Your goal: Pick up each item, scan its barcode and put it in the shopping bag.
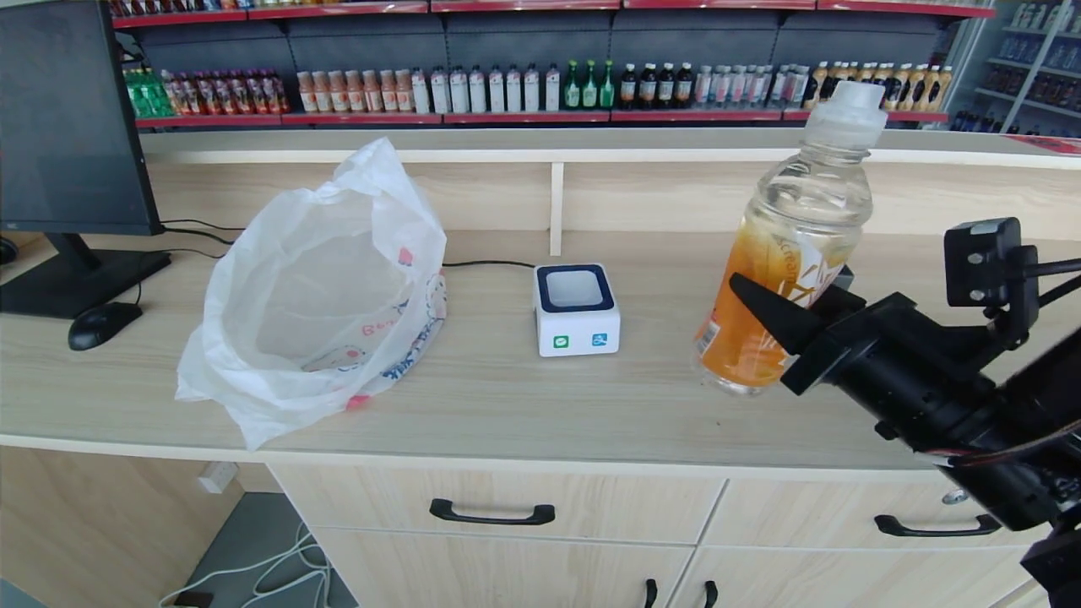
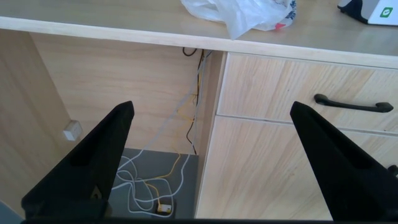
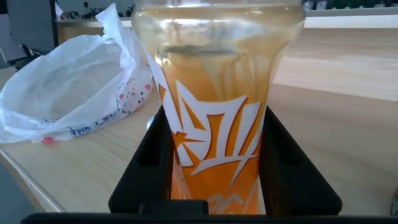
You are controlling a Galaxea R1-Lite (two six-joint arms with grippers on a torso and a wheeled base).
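An orange label is wrapping the lower part of the bottle (image 1: 785, 253), which the right gripper (image 1: 790, 287) is clasping around its middle, tilted, right of the scanner (image 1: 577, 309) on the wooden counter (image 1: 507, 397). The white shopping bag (image 1: 321, 287) is lying open left of the scanner. The left gripper (image 2: 211, 109) is hanging with fingers spread before the drawers (image 2: 280, 81).

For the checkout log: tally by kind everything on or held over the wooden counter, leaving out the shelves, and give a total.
clear plastic bottle with an orange label, held in the right pincer: 1
white plastic shopping bag: 1
white box scanner with a dark blue top frame: 1
black computer mouse: 1
black monitor: 1
total: 5
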